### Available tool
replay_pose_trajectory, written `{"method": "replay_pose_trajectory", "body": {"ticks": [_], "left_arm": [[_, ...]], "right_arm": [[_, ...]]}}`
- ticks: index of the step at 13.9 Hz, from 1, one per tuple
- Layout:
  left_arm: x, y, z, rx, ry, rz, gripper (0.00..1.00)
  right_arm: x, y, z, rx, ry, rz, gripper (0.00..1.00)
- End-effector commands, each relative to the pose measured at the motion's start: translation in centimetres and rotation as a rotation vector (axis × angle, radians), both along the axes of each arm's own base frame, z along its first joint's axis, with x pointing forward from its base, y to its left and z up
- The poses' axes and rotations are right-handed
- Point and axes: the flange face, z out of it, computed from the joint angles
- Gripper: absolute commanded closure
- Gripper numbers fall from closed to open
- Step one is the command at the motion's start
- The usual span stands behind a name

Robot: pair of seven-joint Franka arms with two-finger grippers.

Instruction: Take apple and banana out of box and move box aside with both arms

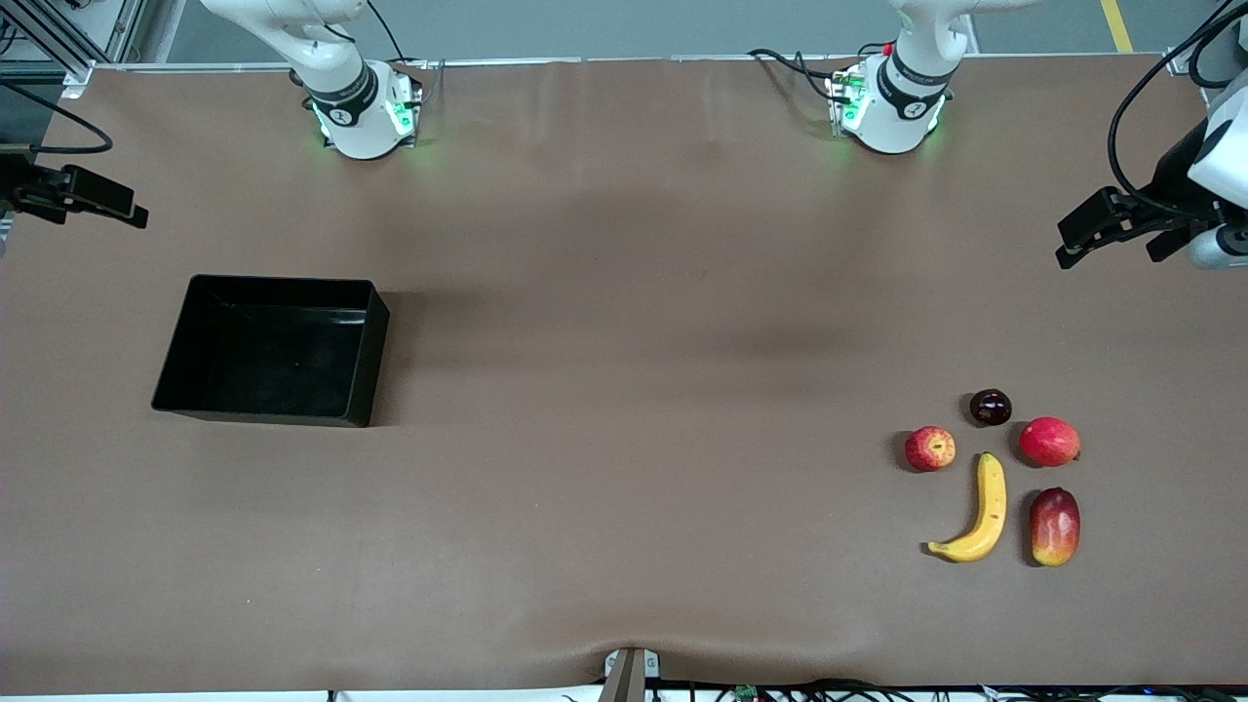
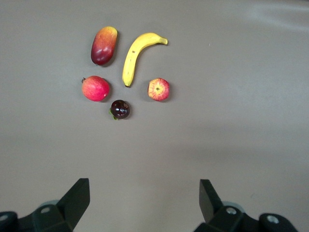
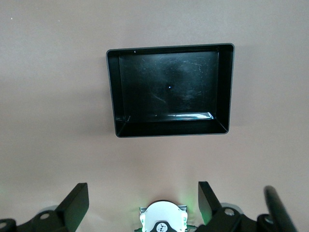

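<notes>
The yellow banana [image 1: 980,512] and the small red apple [image 1: 930,448] lie on the table at the left arm's end; both also show in the left wrist view, the banana [image 2: 137,53] and the apple [image 2: 158,89]. The black box [image 1: 375,361] stands empty toward the right arm's end and shows in the right wrist view [image 3: 169,128]. My left gripper [image 1: 1072,249] hangs open and empty over the table's edge at its own end [image 2: 143,193]. My right gripper [image 1: 132,210] hangs open and empty over the table's edge at its end [image 3: 143,193].
A dark plum [image 1: 991,407], a round red fruit [image 1: 1049,441] and an oval red-yellow mango [image 1: 1055,526] lie close around the banana and apple. The two arm bases [image 1: 366,112] [image 1: 892,107] stand along the table's edge farthest from the front camera.
</notes>
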Motion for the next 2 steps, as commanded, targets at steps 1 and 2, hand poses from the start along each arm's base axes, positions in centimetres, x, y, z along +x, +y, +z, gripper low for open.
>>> {"method": "replay_pose_trajectory", "body": {"ticks": [1, 2], "left_arm": [[-0.22, -0.23, 0.47, -0.008, -0.002, 0.003, 0.0], [-0.22, -0.23, 0.4, -0.008, 0.0, 0.003, 0.0]], "right_arm": [[-0.48, 0.03, 0.08, -0.017, -0.001, -0.014, 0.0], [-0.48, 0.03, 0.08, -0.017, -0.001, -0.014, 0.0]]}}
